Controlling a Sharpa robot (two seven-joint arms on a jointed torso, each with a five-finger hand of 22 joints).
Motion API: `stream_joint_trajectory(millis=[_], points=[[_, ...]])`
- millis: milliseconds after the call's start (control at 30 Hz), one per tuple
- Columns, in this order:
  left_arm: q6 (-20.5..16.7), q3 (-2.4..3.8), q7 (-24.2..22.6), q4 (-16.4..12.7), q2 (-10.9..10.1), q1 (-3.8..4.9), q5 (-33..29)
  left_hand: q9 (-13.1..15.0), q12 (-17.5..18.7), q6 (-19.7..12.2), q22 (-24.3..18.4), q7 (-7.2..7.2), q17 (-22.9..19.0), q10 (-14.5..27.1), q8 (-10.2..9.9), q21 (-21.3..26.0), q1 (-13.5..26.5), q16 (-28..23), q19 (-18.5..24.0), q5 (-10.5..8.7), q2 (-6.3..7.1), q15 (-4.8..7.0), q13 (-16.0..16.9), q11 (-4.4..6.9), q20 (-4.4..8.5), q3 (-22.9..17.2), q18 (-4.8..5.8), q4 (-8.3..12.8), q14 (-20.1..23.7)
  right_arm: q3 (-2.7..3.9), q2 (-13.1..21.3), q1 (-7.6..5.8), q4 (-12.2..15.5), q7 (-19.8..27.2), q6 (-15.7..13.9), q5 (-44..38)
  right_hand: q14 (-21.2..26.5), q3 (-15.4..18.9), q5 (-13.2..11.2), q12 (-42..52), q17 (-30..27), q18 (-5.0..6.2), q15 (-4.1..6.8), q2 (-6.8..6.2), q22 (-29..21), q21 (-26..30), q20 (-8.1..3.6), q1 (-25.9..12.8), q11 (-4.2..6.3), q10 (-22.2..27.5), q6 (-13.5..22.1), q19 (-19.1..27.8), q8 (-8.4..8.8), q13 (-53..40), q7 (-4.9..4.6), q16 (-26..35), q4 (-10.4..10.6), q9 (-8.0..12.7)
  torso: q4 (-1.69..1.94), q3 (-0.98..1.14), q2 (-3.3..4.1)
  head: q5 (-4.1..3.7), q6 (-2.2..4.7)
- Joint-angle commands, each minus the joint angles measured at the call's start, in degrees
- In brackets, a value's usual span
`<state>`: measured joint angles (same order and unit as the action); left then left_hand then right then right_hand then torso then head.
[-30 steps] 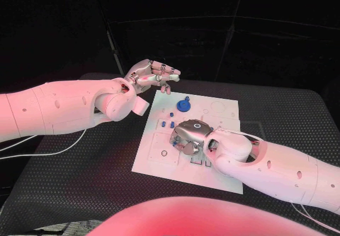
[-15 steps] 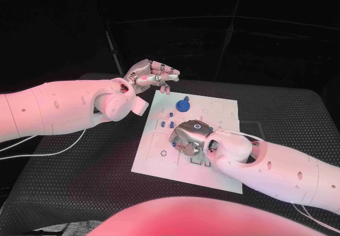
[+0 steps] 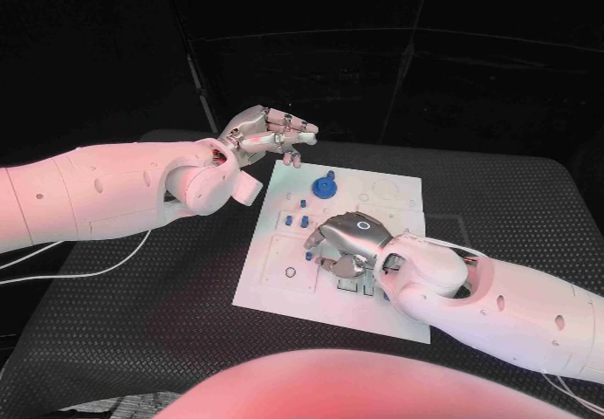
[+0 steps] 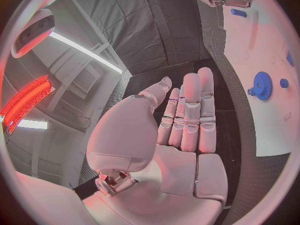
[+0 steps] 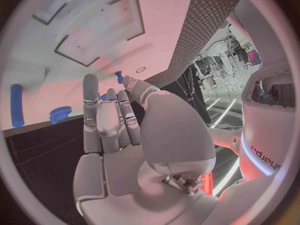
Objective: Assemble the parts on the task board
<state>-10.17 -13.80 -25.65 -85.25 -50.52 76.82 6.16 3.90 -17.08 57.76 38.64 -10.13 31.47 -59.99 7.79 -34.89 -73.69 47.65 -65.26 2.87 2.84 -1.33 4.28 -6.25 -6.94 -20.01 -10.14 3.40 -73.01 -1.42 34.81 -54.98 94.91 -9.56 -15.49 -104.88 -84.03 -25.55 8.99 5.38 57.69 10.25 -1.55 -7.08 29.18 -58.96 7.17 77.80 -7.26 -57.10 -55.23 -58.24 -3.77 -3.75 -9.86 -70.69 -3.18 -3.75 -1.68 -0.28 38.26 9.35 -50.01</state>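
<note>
Since a second ago the right hand (image 3: 350, 244) has crept a little toward the right edge of the task board (image 3: 277, 279) and rolled slightly, while the left hand has not stirred. Palm down over the board's middle, the right hand has its fingers curled under it; the right wrist view shows them lying straight and close together with nothing plainly between them, yet a small blue peg (image 5: 119, 77) sits right at their tips, so whether it is pinched I cannot tell. Just beyond those fingertips stand the short blue pegs (image 3: 297, 215), and farther out, toward the board's far edge, lies the blue gear (image 3: 326, 187). In the right wrist view a long blue pin (image 5: 15, 105) and a small blue gear (image 5: 60, 113) lie off to the side of the fingers. Further still, the left hand (image 3: 267, 133) hovers above the counter (image 3: 126, 314) off the board's far corner, fingers loosely curled, holding nothing. My reading is that the right hand is fetching or seating a peg; to do it well it should keep the peg upright, come straight down on its hole, and avoid brushing the neighbouring pegs.
</note>
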Motion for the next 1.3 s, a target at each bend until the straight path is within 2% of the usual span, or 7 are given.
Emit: stream_joint_trajectory(millis=[33, 167, 267, 400, 467, 867, 1300], points=[[0.8, 0.05, -0.2, 0.0, -0.1, 0.1, -0.3, -0.1, -0.1, -0.2, 0.0, -0.37, -0.1, 0.4, -0.4, 0.2, 0.4, -0.2, 0.2, -0.03, 0.06, -0.03, -0.1, -0.11, -0.23, 0.4, -0.33, -0.1, 0.5, 0.05, 2.1, -0.04, 2.2, 0.7, -4.3, 0.8, -0.4, 0.5, 0.4, 1.0, 0.1, 0.41, -0.29, -0.15, 0.0, 0.3, -0.15, 0.3, 0.38, -0.7, -0.3, 0.1, -0.28, -0.1, -0.1, -0.2, 0.0, -0.2, -0.02, -0.01, -0.04, -0.46, 0.01], [0.9, 0.05, -0.2, 0.0, -0.1, 0.1, -0.3, -0.1, -0.1, -0.2, 0.0, -0.37, -0.1, 0.4, -0.4, 0.2, 0.4, -0.2, 0.2, -0.03, 0.06, -0.03, -0.1, -0.11, -0.23, 0.4, -0.33, -0.1, 0.5, 0.26, 6.7, -0.09, 5.8, -0.1, -4.7, 3.0, -0.5, 0.5, 0.7, 2.2, 0.1, 0.41, -0.07, 0.01, 0.0, 0.1, -0.27, 0.0, 0.61, -1.9, -0.9, -0.3, -0.42, -0.2, -0.07, -0.4, 0.3, -0.3, -0.06, -0.06, -0.1, -1.27, 0.01], [0.9, 0.04, -0.2, 0.1, -0.1, 0.1, -0.3, -0.1, -0.1, -0.2, 0.0, -0.37, -0.1, 0.4, -0.4, 0.2, 0.4, -0.2, 0.2, -0.03, 0.06, -0.03, -0.1, -0.11, -0.23, 0.4, -0.33, -0.1, 0.5, 1.92, 9.8, -0.25, 7.0, -1.3, -3.9, 5.0, -0.6, 0.7, 0.7, 2.7, 0.3, 0.41, 0.01, -0.05, 0.0, 0.0, -0.32, -0.3, 0.71, -2.5, -0.9, -0.5, -0.39, -0.1, -0.07, -0.6, 0.6, -0.3, 0.03, -0.11, -0.12, -2.29, 0.01], [1.0, 0.04, -0.2, 0.1, 0.0, 0.09, -0.3, -0.1, -0.1, -0.2, 0.0, -0.37, -0.1, 0.4, -0.4, 0.2, 0.4, -0.2, 0.2, -0.03, 0.06, -0.03, -0.1, -0.11, -0.23, 0.4, -0.33, -0.1, 0.5, 3.61, 12.9, -0.8, 6.6, -2.7, -2.8, 6.6, -0.6, 1.1, 0.2, 3.1, 0.4, 0.38, 0.09, -0.39, -0.1, 0.0, -0.31, -0.9, 0.78, -2.7, -0.9, -0.6, -0.32, 0.0, -0.06, -0.7, 1.0, -0.2, 0.08, -0.07, -0.13, -3.1, 0.01], [1.0, 0.04, -0.2, 0.1, 0.1, 0.09, -0.3, -0.1, -0.1, -0.2, 0.0, -0.37, -0.1, 0.4, -0.4, 0.2, 0.4, -0.2, 0.2, -0.03, 0.06, -0.03, -0.1, -0.11, -0.23, 0.4, -0.33, -0.1, 0.5, 4.08, 14.0, -0.95, 6.1, -3.1, -2.7, 7.0, -0.8, 1.0, 0.2, 3.3, 1.1, 0.23, 0.18, -0.29, 0.8, -0.4, -0.3, -0.8, 0.85, -2.9, -1.0, -1.1, -0.36, -0.1, -0.07, -1.2, 1.0, -0.3, 0.09, -0.05, -0.09, -3.3, 0.01], [1.2, 0.04, -0.3, 0.1, 0.1, 0.09, -0.3, -0.1, -0.1, -0.2, -0.1, -0.38, -0.1, 0.5, -0.4, 0.3, 0.3, -0.2, 0.2, -0.03, 0.0, -0.05, -0.1, -0.12, -0.25, 0.4, -0.33, -0.1, 0.6, 4.71, 14.9, -1.13, 3.5, -4.0, -2.6, 6.1, -0.7, 1.3, 0.0, 3.1, 0.6, 0.38, 0.01, -0.83, -0.2, 0.2, -0.34, -0.7, 0.68, -1.7, -0.6, -0.7, -0.08, 0.2, -0.08, -1.1, 1.1, -0.2, 0.1, -0.02, -0.01, -4.31, 0.01], [1.4, 0.04, -0.2, 0.3, 0.2, 0.09, -0.3, -0.1, -0.1, -0.2, -0.1, -0.38, -0.1, 0.5, -0.4, 0.3, 0.3, -0.2, 0.2, -0.03, 0.0, -0.05, -0.1, -0.12, -0.25, 0.4, -0.33, -0.1, 0.6, 4.78, 12.4, -1.14, 0.5, -3.9, -1.5, 4.8, -0.8, 1.2, 0.0, 3.1, 0.6, 0.37, 0.01, -0.65, -0.2, 0.2, -0.32, -0.4, 0.68, -1.4, -0.3, -0.7, 0.03, 0.1, -0.03, -1.2, 1.2, -0.1, 0.08, 0.0, 0.09, -3.98, 0.01]])
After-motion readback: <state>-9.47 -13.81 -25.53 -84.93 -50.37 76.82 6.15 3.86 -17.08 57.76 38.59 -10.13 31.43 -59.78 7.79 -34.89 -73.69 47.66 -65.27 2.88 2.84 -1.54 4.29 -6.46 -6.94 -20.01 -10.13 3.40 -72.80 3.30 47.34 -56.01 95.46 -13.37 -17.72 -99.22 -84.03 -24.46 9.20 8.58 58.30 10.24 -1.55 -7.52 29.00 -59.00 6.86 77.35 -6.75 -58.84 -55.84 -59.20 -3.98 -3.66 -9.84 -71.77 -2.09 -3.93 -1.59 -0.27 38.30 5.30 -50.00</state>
